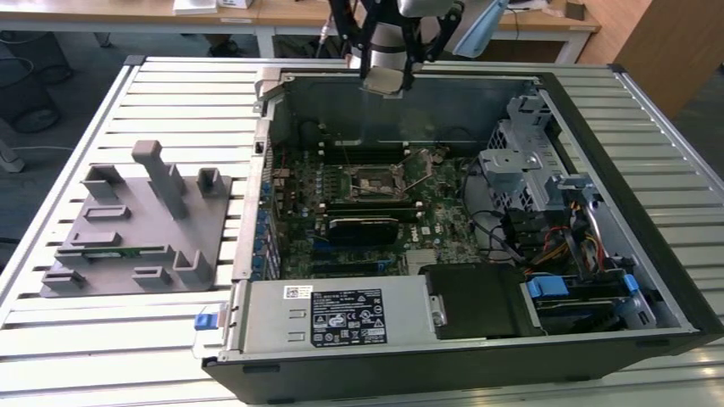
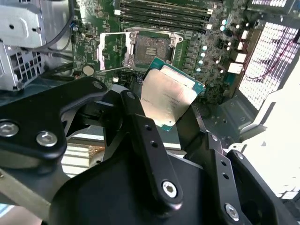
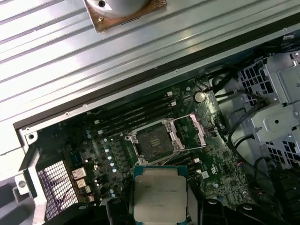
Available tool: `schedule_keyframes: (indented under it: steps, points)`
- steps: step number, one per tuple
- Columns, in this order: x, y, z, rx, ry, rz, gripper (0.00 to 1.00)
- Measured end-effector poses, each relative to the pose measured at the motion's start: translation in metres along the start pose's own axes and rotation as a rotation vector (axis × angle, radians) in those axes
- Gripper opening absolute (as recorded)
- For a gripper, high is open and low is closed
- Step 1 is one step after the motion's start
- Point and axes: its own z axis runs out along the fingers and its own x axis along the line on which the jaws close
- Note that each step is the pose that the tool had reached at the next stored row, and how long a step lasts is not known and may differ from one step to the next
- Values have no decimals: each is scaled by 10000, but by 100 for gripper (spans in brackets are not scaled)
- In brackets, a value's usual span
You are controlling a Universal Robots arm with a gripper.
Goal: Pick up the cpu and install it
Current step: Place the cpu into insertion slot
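Exterior view: gripper (image 1: 384, 81) hangs over far side of open computer case (image 1: 650, 212), high above motherboard (image 1: 339, 220). Grey tray (image 1: 125, 233) sits on table at exterior view's left.

Second wrist view: black fingers (image 2: 140, 126) clamped on cpu (image 2: 169, 96). Chip is tilted, in air above board. Socket (image 2: 147, 47) lies beyond, metal frame flipped open.

First wrist view: cpu's silver top faces camera, near open socket but apart from it.

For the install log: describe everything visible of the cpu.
The cpu is a small flat square chip: a dull silvery metal lid with faint print, on a thin green-edged board. It is held by the gripper, whose two black fingers press its opposite edges. It hangs above the motherboard, short of the open socket, touching nothing else.
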Motion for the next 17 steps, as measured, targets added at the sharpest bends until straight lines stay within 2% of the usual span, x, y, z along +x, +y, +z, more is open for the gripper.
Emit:
schedule_keyframes:
  steps: [13, 17]
  points:
    - [3, 7, 25, -15, -54, 1579, 54]
    - [3, 8, 33, -21, -75, 2195, 54]
